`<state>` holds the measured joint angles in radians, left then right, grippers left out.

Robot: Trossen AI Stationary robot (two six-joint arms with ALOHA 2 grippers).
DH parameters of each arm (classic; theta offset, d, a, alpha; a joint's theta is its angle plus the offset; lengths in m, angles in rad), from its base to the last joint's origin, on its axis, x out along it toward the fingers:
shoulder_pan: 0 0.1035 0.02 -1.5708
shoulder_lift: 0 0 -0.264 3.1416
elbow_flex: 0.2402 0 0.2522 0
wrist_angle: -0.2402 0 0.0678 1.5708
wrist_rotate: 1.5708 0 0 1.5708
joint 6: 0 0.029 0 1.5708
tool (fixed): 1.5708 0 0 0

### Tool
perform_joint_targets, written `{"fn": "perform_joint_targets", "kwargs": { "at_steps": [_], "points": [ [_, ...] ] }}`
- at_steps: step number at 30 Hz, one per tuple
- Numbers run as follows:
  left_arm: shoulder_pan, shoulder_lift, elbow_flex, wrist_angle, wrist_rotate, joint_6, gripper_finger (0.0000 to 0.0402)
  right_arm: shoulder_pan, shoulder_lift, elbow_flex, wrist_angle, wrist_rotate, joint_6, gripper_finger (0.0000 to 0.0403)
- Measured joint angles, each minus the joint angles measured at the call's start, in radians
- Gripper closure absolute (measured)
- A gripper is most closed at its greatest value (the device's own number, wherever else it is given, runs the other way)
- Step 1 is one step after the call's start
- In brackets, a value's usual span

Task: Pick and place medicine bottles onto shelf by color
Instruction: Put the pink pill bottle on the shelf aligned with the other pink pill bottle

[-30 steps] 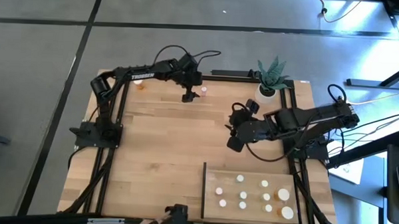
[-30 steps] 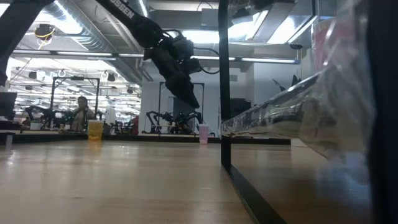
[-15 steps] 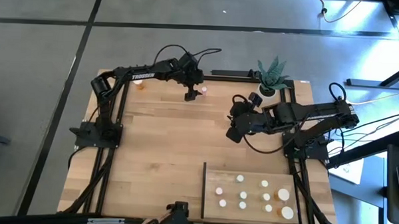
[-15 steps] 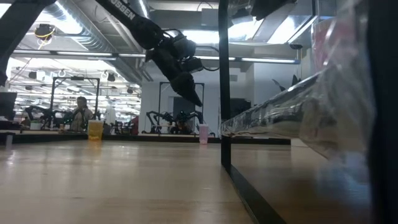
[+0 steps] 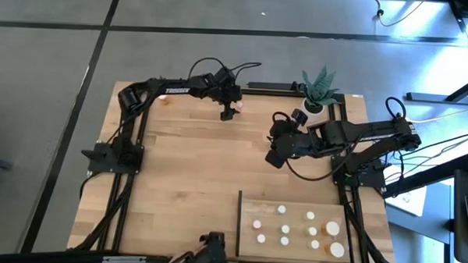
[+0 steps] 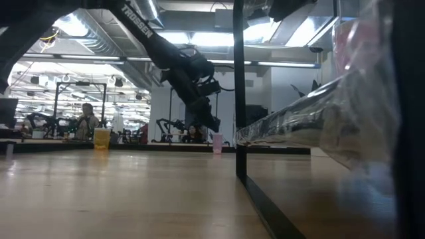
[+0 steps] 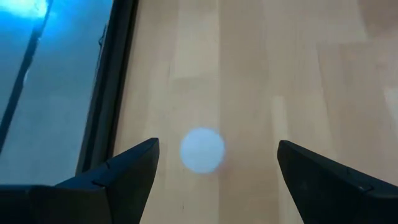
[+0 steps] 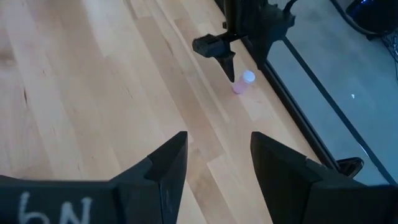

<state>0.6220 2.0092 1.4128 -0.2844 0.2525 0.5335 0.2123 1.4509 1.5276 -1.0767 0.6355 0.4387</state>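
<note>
Left gripper [image 5: 229, 112] now moved over to the pink bottle [image 5: 238, 107] – fingers wide, holding nothing. Looks ready to drop down and grab. Right gripper [image 5: 273, 159] waiting mid-table – fingers narrow, empty.

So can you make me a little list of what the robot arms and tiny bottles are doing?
left gripper: open, above the pink bottle at the table's far edge
right gripper: empty, over mid-table
orange bottle: alone near the far left corner
shelf: near right, holds ten white-capped bottles
plant: far right corner
</note>
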Motion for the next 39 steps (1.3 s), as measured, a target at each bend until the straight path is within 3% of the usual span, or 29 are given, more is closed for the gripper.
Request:
{"fn": "perform_joint_targets", "kwargs": {
  "at_steps": [27, 39],
  "points": [
    [0.014, 0.081, 0.0, 0.072, 0.019, 0.026, 0.0082, 0.0, 0.0, 0.0, 0.001, 0.001, 0.004, 0.0224],
    [0.004, 0.083, 0.0, 0.099, 0.019, 0.027, 0.0149, 0.0, 0.0, 0.0, 0.002, 0.001, 0.005, 0.0224]
  ]
}}
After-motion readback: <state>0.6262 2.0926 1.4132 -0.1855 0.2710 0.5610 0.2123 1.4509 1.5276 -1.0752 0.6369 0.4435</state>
